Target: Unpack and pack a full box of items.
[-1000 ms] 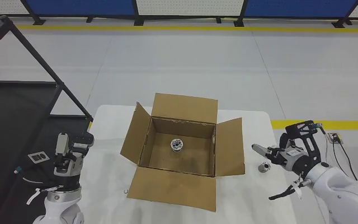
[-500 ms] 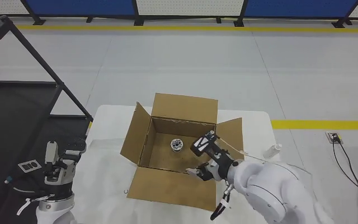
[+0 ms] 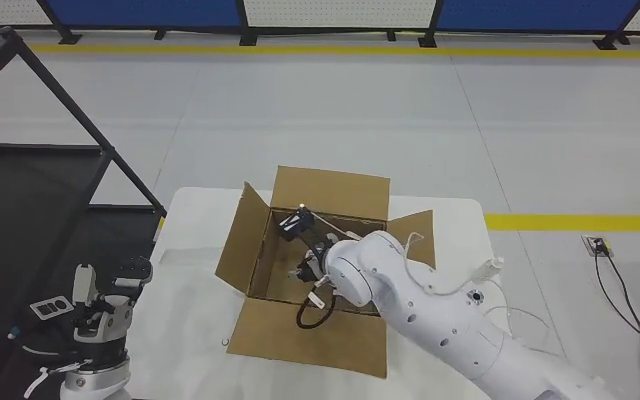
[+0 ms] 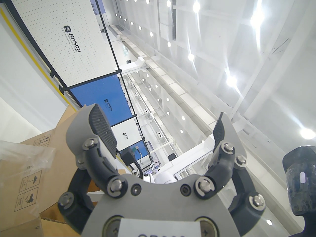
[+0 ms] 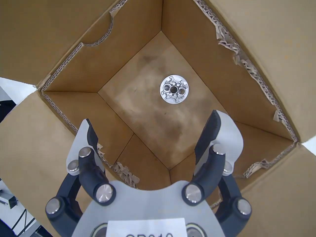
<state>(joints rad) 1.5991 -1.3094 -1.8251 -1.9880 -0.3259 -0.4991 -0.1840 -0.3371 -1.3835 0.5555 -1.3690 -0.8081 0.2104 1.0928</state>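
Swung further across the cardboard box (image 5: 74, 57), my right gripper (image 5: 151, 118) hovers released and empty above a metal disc (image 5: 174, 89); my left gripper (image 4: 159, 113) also gapes empty.

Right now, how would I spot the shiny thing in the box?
An open cardboard box stands on the white table. On its brown floor, under the open right pincer, lies a small disc. It alone is silvery metal, round, with a centre hole.

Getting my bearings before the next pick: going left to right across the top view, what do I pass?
From the left: left gripper → box's left flap → right gripper → box's right flap → floor socket.
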